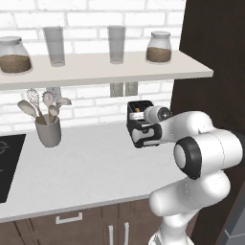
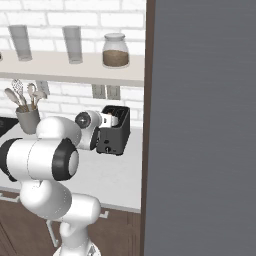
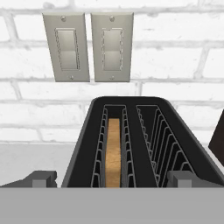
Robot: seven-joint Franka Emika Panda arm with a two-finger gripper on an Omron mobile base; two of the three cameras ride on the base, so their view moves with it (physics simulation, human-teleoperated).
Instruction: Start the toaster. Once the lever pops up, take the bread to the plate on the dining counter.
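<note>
The dark grey toaster (image 3: 83, 144) stands on the pale worktop against the brick wall, beside a tall dark panel. It also shows as the toaster (image 1: 139, 106) and the toaster (image 2: 117, 135) behind my wrist. A golden-brown bread (image 3: 113, 151) slice sits upright in its left slot; the right slot is empty. My gripper (image 3: 113, 178) hovers just above the toaster's near end, open, its fingertips (image 3: 41, 178) spread wider than the slots and holding nothing. The plate and the dining counter are out of view.
Two wall switches (image 3: 87, 46) sit above the toaster. A grey utensil holder (image 1: 48, 130) and a black hob (image 1: 7, 162) lie to the left on the worktop (image 1: 86, 162). A shelf (image 1: 110, 67) with jars and glasses hangs overhead. A tall grey panel (image 2: 200, 125) walls off the right.
</note>
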